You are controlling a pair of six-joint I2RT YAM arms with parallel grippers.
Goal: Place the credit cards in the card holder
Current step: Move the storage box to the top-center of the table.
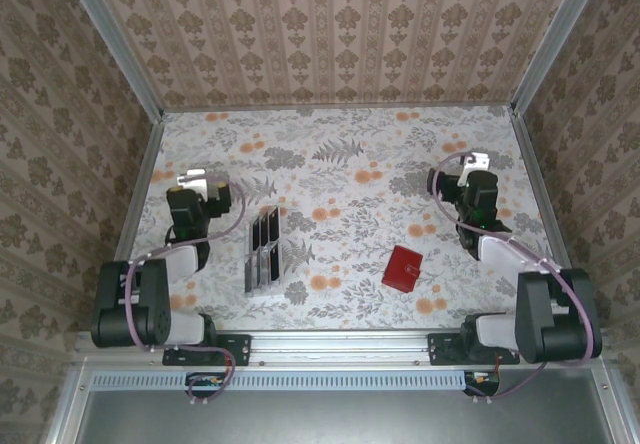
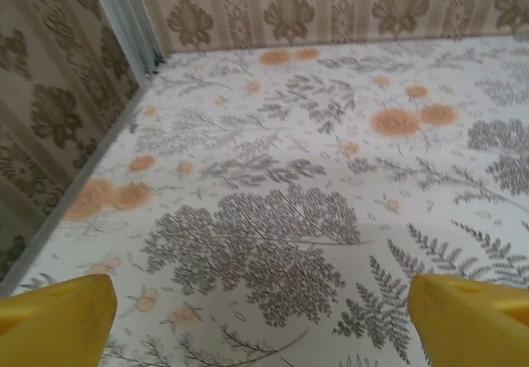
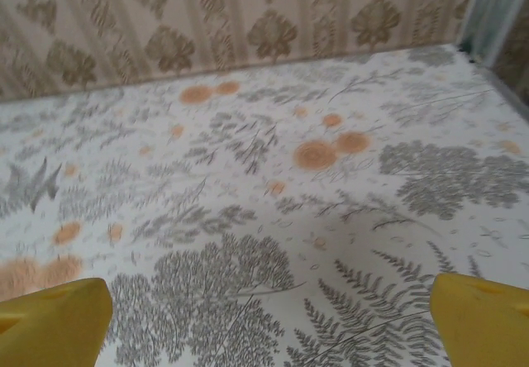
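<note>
Seeing left tool and right tool both released, empty. Cards stand in rack just right of left tool, toward its base, row running near-far; left arm nearer. Wallet lies left of right tool, baseward.

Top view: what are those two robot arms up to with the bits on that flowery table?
Nothing is being handled yet. The left gripper and right gripper hang open and empty over the table, one on each side. The black credit cards sit in a clear rack toward the left. The red card holder lies apart, toward the right, apparently closed.
</note>
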